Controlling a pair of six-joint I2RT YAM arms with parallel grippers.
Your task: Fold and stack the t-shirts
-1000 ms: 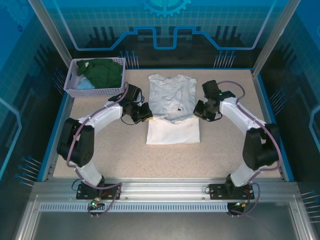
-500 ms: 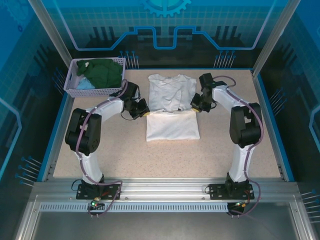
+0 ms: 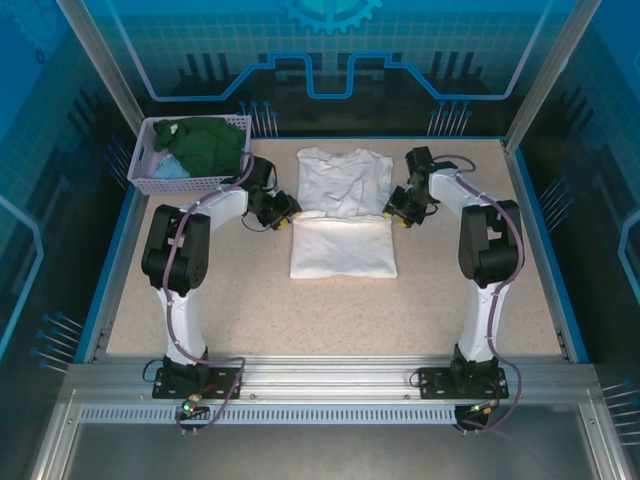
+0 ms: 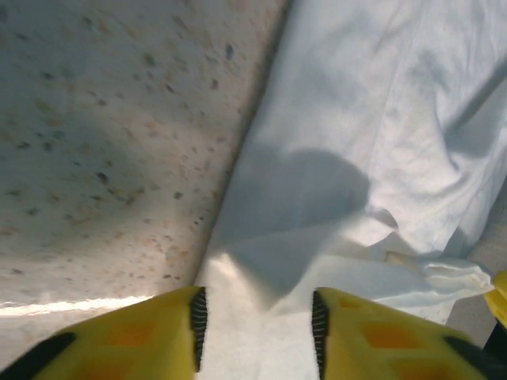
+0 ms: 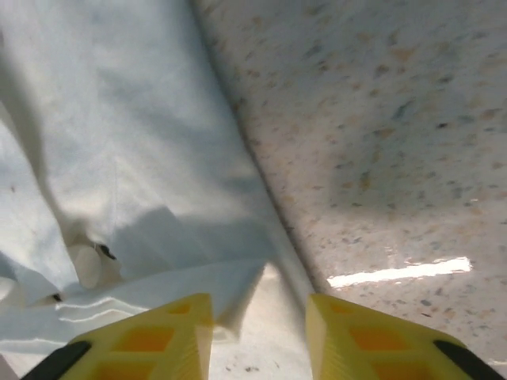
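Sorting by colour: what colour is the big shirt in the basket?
Dark green t-shirt; top external view shows it best.

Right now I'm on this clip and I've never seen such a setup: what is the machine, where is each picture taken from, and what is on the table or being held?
These are two robot arms bolted at the near edge of a speckled table. The overhead picture comes from a fixed camera above and behind them. The other two come from a camera on each wrist, looking past yellow fingers. A white t-shirt lies mid-table, partly folded. The left gripper sits at its left edge, the right gripper at its right edge. In both wrist views the jaws stand apart over the cloth, so nothing looks clamped. At the far left, a lavender basket holds a dark green shirt and a light blue one.
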